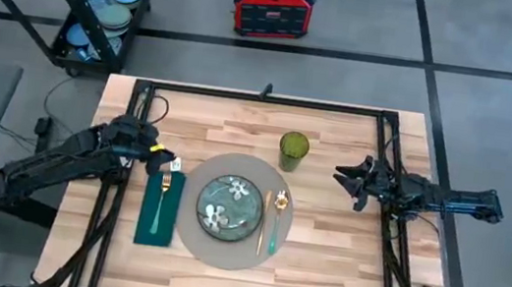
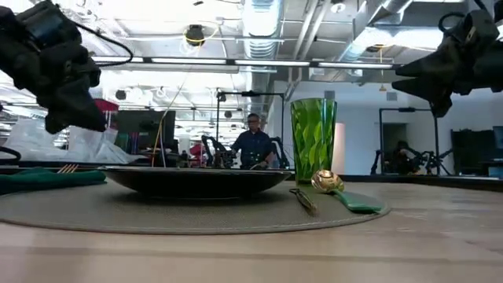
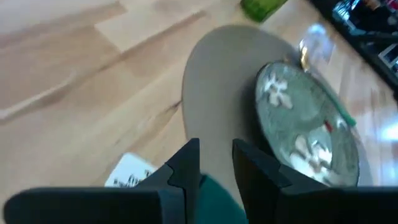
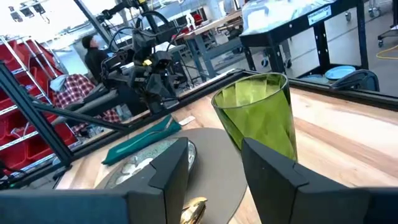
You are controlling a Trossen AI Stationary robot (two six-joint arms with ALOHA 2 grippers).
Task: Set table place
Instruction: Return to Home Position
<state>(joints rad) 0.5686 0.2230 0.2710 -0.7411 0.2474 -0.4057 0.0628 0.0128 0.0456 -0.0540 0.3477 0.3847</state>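
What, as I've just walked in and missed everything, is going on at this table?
Nothing is held. The left gripper hovers open near the dark green cloth napkin, which carries a gold fork. The right gripper hangs open to the right of the translucent green cup. On the light-wood table, the round grey placemat holds the dark floral plate, with gold cutlery beside it.

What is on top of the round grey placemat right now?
A dark floral round plate sits at the centre of the placemat, with gold cutlery lying on the mat's right part. Anything under the plate is covered.
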